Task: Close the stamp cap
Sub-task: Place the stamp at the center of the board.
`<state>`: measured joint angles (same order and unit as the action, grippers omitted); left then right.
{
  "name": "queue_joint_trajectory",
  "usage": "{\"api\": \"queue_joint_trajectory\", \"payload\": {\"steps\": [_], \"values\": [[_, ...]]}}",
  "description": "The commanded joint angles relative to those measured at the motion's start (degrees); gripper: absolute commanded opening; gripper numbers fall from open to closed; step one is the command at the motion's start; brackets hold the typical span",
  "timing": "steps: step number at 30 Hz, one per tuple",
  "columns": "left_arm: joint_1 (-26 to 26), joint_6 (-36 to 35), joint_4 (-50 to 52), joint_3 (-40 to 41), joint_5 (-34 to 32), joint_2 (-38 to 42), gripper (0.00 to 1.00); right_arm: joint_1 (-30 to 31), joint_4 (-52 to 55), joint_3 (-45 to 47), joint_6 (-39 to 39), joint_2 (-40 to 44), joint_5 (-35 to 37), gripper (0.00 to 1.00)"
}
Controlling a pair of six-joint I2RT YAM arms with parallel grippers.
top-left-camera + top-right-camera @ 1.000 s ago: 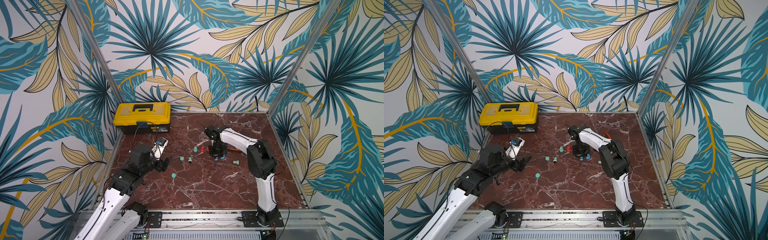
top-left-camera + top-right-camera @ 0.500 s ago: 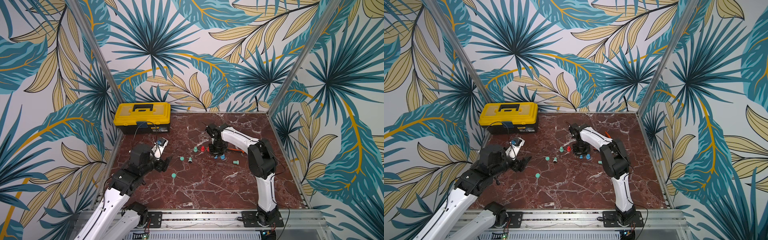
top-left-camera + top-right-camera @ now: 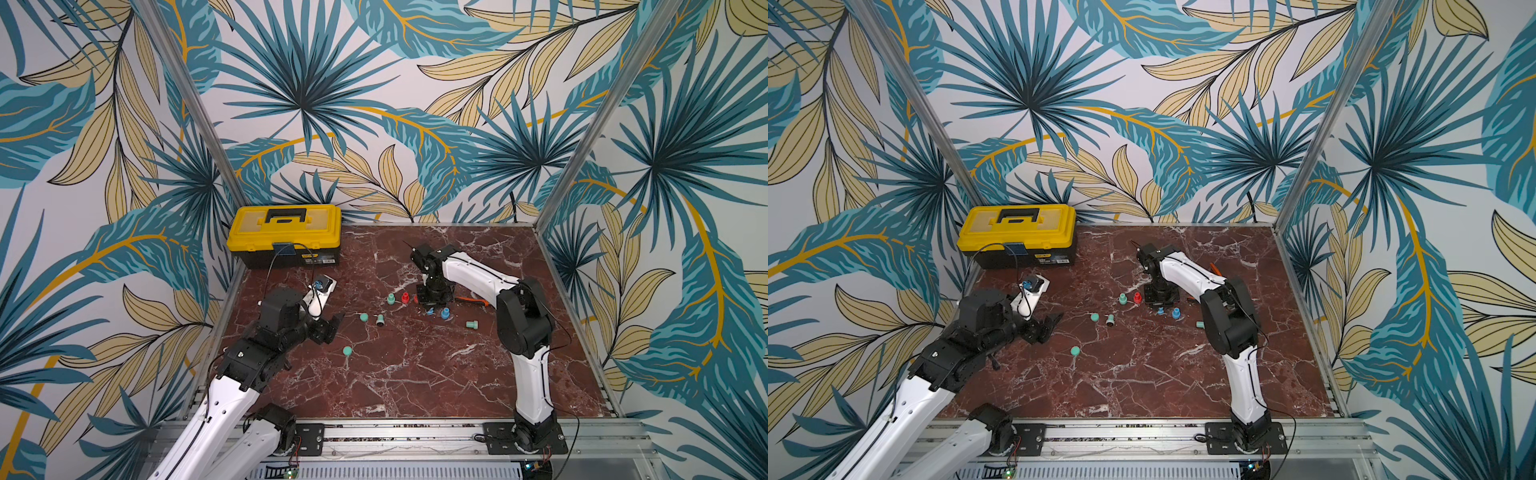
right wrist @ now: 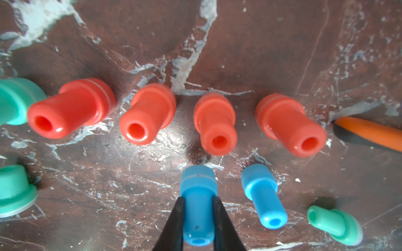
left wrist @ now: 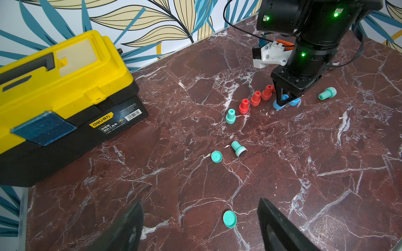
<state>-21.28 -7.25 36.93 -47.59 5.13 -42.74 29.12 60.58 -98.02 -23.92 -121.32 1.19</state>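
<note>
Small stamps and loose caps lie scattered mid-table. My right gripper (image 4: 198,200) points straight down, shut on the stem of an upright blue stamp (image 4: 198,184) standing on the marble; in a top view the same gripper (image 3: 432,305) hides most of that stamp. A second blue stamp (image 4: 263,195) stands beside it. My left gripper (image 5: 200,202) hovers open over the left of the table, with a loose teal cap (image 5: 229,219) on the marble between its fingers. Another teal cap (image 5: 216,156) lies next to an uncapped teal stamp (image 5: 238,148) on its side.
Several red stamps (image 4: 148,113) stand in a row behind the blue ones. One teal stamp (image 5: 230,116) is upright, and another teal stamp (image 5: 327,93) lies on its side. An orange-handled tool (image 4: 369,132) rests nearby. A yellow toolbox (image 3: 286,235) sits at the back left.
</note>
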Motion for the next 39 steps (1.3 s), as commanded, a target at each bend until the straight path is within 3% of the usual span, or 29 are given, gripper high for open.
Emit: {"api": "queue_joint_trajectory", "payload": {"steps": [1,13,20,30,39], "values": [[0.5,-0.4,0.2,0.5,-0.2,0.5,0.84,-0.1,2.3,0.3,0.4,-1.3,-0.5,0.23],[0.5,-0.3,0.2,0.5,-0.2,0.4,0.84,-0.2,2.1,0.6,0.2,-2.7,-0.1,0.25],[0.6,-0.3,0.2,0.5,-0.2,0.4,0.84,-0.2,2.7,0.0,0.0,-1.8,0.5,0.31],[0.7,-0.3,0.2,0.5,-0.2,0.5,0.85,-0.2,3.9,0.0,-0.5,5.7,2.9,0.34],[0.7,-0.2,0.2,0.4,0.2,0.6,0.85,-1.9,2.3,9.5,-2.8,16.7,10.6,0.37]]}}
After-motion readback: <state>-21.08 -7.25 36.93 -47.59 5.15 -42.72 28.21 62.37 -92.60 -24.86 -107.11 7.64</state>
